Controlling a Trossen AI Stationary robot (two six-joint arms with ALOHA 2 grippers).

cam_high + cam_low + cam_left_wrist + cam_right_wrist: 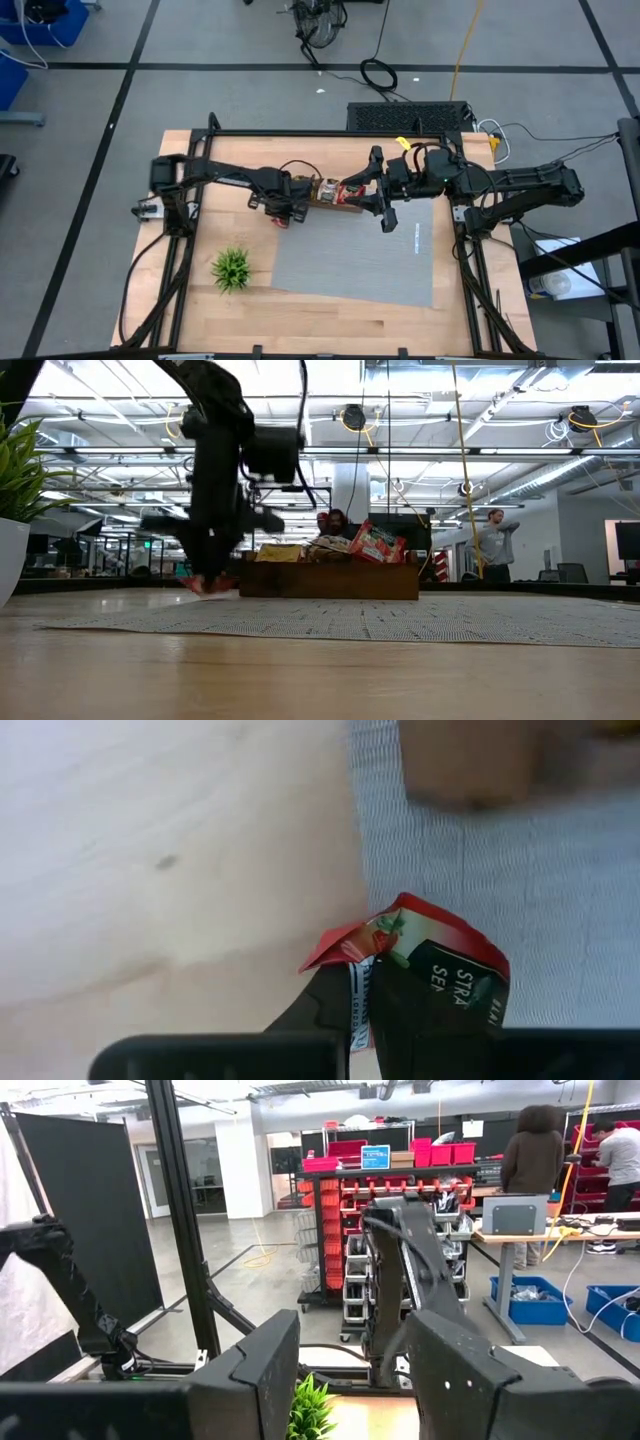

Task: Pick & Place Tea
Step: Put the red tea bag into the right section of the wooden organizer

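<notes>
A red tea packet (420, 935) with a dark printed label sits between the fingers of my left gripper (368, 1005), which points straight down and is shut on it. This gripper (285, 208) stands low over the spot where the bare wood meets the grey mat, just left of the wooden tray (338, 200). In the low view the packet (200, 586) shows red under the dark fingers. More tea packets (372, 544) stand in the tray (330, 580). My right gripper (355, 1380) is open, held high and level above the tray's right end (365, 195), with nothing in it. My left gripper pinches the red packet between its two fingers (430, 1010), coming from above and pointing down. The packet's upper part (400, 925) sticks out past the fingertips, bent and crumpled. Whether it is clear of the table I cannot tell.
The grey mat (360, 255) covers the table's middle and right. A small green plant (232, 268) stands at the near left. The black frame (300, 133) runs round the table's edges. People stand in the room beyond the table.
</notes>
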